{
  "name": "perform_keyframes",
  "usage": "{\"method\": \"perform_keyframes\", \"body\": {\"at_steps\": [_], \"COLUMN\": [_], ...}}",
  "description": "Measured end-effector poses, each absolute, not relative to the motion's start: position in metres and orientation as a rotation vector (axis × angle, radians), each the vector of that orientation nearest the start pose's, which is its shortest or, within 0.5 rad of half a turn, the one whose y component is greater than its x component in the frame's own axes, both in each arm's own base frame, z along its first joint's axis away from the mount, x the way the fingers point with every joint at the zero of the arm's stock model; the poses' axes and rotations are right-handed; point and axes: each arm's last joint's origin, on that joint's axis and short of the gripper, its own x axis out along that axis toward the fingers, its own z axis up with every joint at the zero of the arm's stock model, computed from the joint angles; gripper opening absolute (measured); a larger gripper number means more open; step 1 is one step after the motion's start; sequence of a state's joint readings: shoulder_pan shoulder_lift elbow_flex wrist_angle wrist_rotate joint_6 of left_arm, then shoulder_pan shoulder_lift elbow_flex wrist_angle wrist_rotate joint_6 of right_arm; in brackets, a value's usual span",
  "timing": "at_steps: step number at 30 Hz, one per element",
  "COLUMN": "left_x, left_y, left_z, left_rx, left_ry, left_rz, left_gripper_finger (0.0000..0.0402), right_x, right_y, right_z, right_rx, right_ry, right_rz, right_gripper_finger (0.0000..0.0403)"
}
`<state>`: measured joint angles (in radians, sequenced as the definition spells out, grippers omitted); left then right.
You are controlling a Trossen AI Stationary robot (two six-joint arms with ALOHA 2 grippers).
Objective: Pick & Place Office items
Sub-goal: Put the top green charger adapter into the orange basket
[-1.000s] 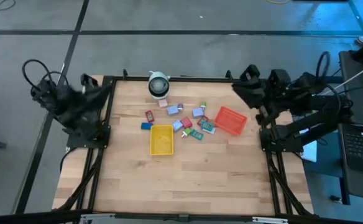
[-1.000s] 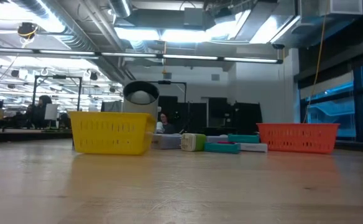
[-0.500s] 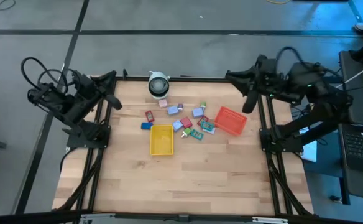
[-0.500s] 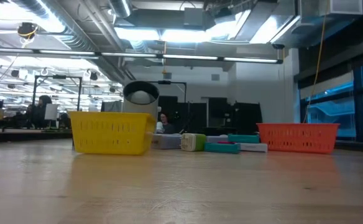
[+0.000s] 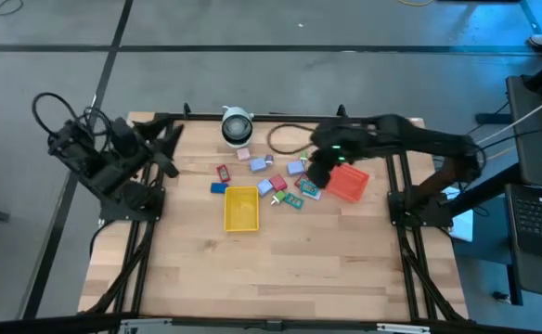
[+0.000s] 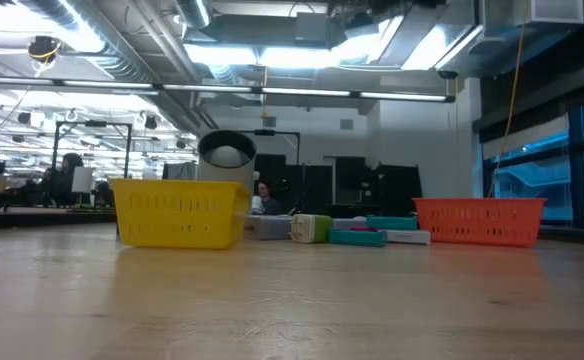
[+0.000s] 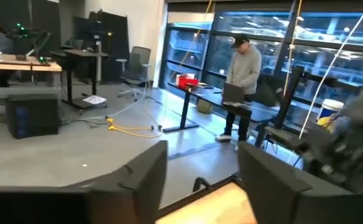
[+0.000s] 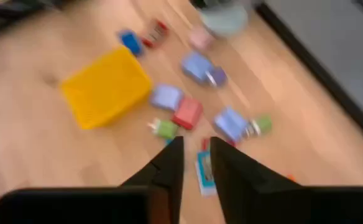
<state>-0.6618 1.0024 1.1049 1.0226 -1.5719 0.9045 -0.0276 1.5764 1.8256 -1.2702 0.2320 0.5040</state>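
Note:
The office items (image 5: 276,176) lie loose on the wood, small blue, lavender, red and teal blocks and packets between the two trays; they also show in the low view (image 6: 357,232) and the right wrist view (image 8: 188,112). My right gripper (image 5: 316,174) hangs over their right side, tipped down, its fingers (image 8: 169,163) a narrow gap apart with nothing between them. My left gripper (image 5: 164,148) stands at the table's far left corner, pointing level. Its fingers (image 7: 145,180) are open and hold nothing.
A yellow tray (image 5: 241,207) stands just near of the items and a red-orange tray (image 5: 347,181) to their right. At the far edge sits a white round object (image 5: 237,125). A dark cable loop (image 5: 285,139) hangs by the right arm. A person (image 7: 243,87) stands beyond the table.
My right arm has swung from the table's far right corner out over the table toward the office items, dropping and tipping its gripper downward. My left gripper has turned about at the far left corner. The items and trays have kept their places.

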Motion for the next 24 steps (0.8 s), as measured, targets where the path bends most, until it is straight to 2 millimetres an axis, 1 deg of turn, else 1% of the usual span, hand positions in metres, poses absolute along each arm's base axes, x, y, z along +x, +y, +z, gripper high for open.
{"method": "perform_keyframes", "body": {"at_steps": [2,4,6,9,11,15,17,21,24], "left_x": [0.146,0.163,0.176,0.188,0.194,0.192,0.191,0.186,0.186], "left_y": [-0.069,-0.07,-0.07,-0.068,-0.067,-0.063,-0.061,-0.059,-0.059], "left_z": [0.467,0.46,0.456,0.46,0.462,0.471,0.472,0.473,0.474], "left_rx": [-0.18,-0.142,-0.115,-0.096,-0.082,-0.098,-0.09,-0.102,-0.093], "left_ry": [-0.091,-0.077,-0.064,-0.057,-0.05,-0.061,-0.056,-0.063,-0.057], "left_rz": [0.947,0.998,1.038,1.08,1.096,1.11,1.114,1.113,1.113], "left_gripper_finger": [0.0233,0.0246,0.025,0.0251,0.0251,0.0251,0.0251,0.0251,0.0251], "right_x": [0.31,0.325,0.337,0.35,0.356,0.36,0.363,0.369,0.371], "right_y": [-0.031,-0.05,-0.068,-0.092,-0.107,-0.134,-0.144,-0.159,-0.164], "right_z": [0.385,0.365,0.347,0.318,0.299,0.269,0.258,0.241,0.234], "right_rx": [0.458,0.53,0.561,0.618,0.666,0.751,0.797,0.94,0.98], "right_ry": [0.99,1.046,1.075,1.137,1.183,1.216,1.219,1.182,1.14], "right_rz": [-0.574,-0.651,-0.74,-0.848,-0.927,-1.101,-1.145,-1.179,-1.252], "right_gripper_finger": [0.0114,0.0138,0.0164,0.0203,0.023,0.0277,0.0292,0.0305,0.0303]}}
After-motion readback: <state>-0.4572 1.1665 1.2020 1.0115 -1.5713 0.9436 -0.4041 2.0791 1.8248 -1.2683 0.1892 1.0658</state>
